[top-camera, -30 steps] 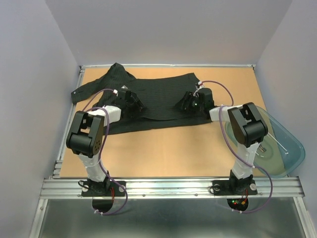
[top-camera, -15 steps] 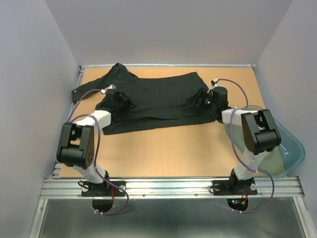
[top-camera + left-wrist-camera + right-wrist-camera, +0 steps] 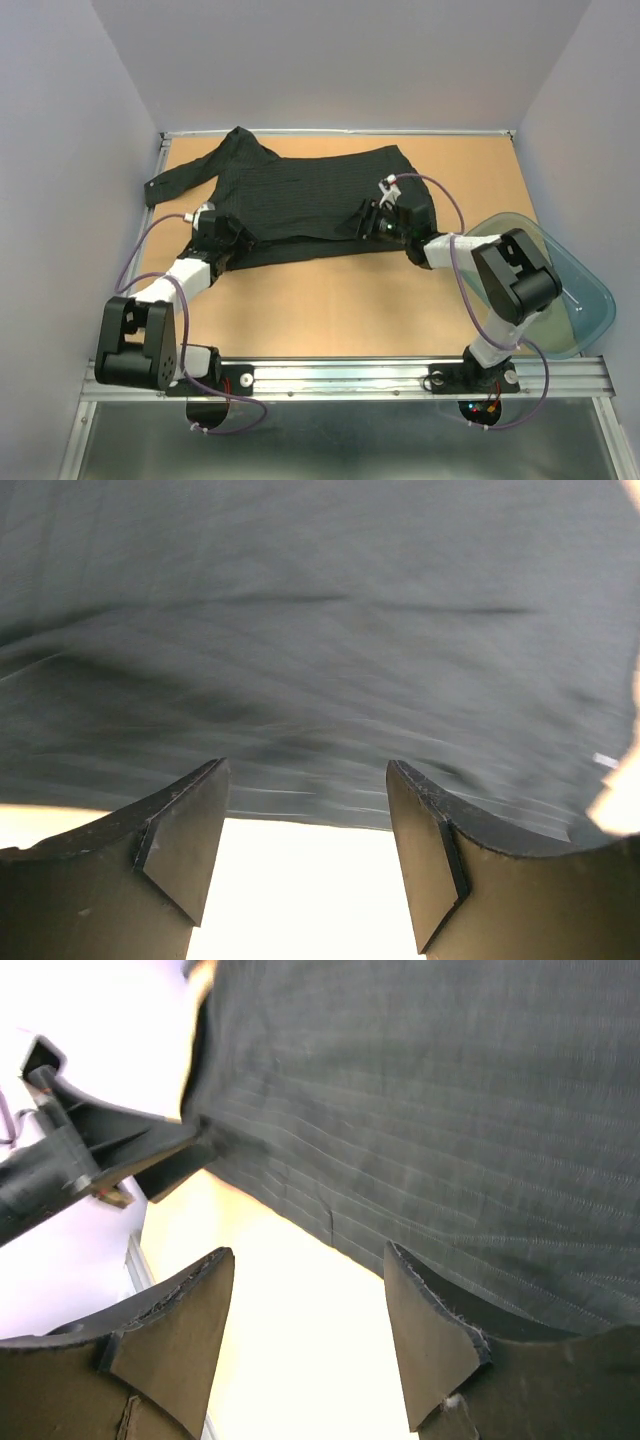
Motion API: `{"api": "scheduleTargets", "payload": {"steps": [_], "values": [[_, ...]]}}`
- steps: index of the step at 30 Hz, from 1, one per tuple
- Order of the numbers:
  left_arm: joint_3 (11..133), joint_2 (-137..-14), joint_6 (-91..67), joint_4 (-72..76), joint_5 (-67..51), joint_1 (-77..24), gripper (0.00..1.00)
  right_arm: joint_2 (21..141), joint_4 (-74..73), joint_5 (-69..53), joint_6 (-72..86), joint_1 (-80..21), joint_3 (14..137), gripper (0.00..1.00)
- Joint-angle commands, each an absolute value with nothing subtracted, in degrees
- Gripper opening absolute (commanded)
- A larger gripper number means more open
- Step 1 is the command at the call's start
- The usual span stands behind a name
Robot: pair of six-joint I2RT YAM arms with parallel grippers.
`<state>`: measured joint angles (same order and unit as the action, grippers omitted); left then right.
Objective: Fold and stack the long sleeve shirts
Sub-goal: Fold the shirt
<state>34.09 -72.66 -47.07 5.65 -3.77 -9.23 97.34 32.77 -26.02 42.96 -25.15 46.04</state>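
Pale walls close in your brown board point(image 3: 340, 300) on three sides. The black pinstriped shirt point(image 3: 300, 190) lies spread across the board's far half, its collar toward the far left corner and one cuffed sleeve point(image 3: 165, 185) reaching toward the left edge. Your left gripper point(image 3: 228, 240) sits low over the board's left part, right at the shirt's near hem, jaws wide with only bare board between them. Your right gripper point(image 3: 368, 222) is just right of the board's middle at that same hem, also spread wide and holding nothing. Over the board's right edge sits a clear tub point(image 3: 575, 300).
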Motion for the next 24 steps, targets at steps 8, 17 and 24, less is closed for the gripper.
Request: {"api": "scheduleTargets", "payload": {"steps": [8, 17, 24], "values": [[29.53, -79.36, -48.87, 6.95, -4.57, 1.31, 0.75, 105.29, 42.01, -19.87, 44.74, -23.39, 36.4, 0.67], [28.3, -77.09, -49.4, 4.84, -4.13, 6.24, 0.75, 99.51, 40.62, -16.09, 41.5, -13.1, 29.71, 0.67], [32.78, -73.22, -43.87, -1.57, -2.46, 7.47, 0.75, 90.36, 23.57, -13.1, 31.65, -12.66, 36.2, 0.67]]}}
